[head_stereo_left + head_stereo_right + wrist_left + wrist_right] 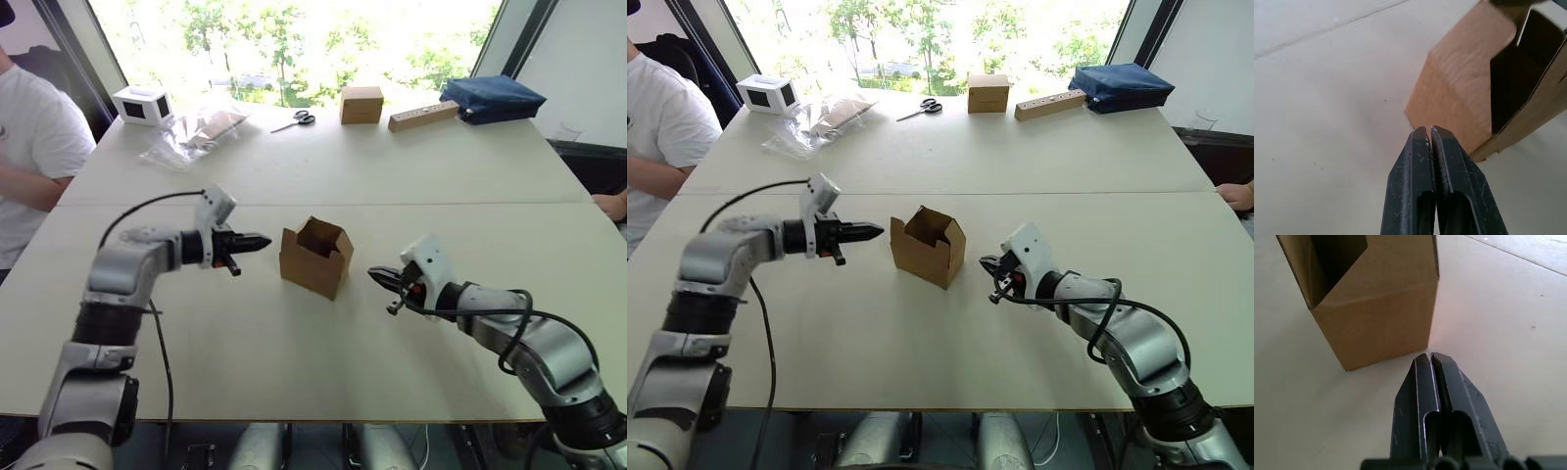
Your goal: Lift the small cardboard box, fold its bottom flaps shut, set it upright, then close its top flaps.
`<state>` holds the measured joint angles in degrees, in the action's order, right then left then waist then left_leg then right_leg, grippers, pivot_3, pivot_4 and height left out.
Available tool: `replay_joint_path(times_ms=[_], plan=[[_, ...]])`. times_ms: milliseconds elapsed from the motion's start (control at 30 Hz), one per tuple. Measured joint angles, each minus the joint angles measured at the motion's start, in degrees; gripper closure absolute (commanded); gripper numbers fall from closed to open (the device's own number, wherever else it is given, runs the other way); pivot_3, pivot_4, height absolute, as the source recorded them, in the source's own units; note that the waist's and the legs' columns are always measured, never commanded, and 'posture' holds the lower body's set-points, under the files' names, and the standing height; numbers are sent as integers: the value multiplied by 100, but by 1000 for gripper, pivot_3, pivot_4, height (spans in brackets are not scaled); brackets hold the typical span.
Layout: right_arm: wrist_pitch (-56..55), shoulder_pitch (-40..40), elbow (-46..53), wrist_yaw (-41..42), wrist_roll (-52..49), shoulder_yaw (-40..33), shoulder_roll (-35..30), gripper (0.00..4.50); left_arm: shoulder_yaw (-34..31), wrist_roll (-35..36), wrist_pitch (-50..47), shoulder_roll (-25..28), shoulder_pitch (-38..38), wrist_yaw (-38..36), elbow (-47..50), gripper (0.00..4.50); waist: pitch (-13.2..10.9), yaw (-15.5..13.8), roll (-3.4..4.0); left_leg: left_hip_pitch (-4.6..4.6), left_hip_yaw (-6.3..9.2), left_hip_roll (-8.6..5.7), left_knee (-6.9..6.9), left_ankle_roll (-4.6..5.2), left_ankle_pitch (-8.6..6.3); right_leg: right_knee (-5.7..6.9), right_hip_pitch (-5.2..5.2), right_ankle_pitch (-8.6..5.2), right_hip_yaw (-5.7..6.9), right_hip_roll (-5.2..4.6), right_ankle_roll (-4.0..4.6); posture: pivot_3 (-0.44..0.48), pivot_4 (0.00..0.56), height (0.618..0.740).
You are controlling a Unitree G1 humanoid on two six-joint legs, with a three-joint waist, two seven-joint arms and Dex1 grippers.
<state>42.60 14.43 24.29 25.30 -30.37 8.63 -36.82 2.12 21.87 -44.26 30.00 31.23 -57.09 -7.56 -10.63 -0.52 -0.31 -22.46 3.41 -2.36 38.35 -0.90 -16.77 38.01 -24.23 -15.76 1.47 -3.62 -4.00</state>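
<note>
Two fingers (1418,181) pressed together per arm, one small cardboard box (315,257) between.

Two cardboard boxes (315,257), one scissors (299,118), one white box (143,104).

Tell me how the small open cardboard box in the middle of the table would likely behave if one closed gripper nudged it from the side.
The small cardboard box looks empty, with its top flaps open, so it is probably light and would slide or turn on the smooth table rather than resist. Its thin walls may flex. The left gripper and right gripper, both shut, flank it without touching.
</note>
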Motion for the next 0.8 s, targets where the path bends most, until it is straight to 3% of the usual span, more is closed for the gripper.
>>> replay_joint_path(times_ms=[333,800], plan=[[71,273,-341,338,439,326,179,4500,344,-147,453,-53,-117,-37,-20,4400,2,-9,0,2,-1,0,0,-2,1,0,0,1,0,1,1,0,150,740],[611,71,14,654,426,-219,-54,4500,840,131,-56,208,-399,-726,969,4400,2,-2,1,2,0,0,-2,-1,1,3,0,0,0,1,2,0,150,740]])
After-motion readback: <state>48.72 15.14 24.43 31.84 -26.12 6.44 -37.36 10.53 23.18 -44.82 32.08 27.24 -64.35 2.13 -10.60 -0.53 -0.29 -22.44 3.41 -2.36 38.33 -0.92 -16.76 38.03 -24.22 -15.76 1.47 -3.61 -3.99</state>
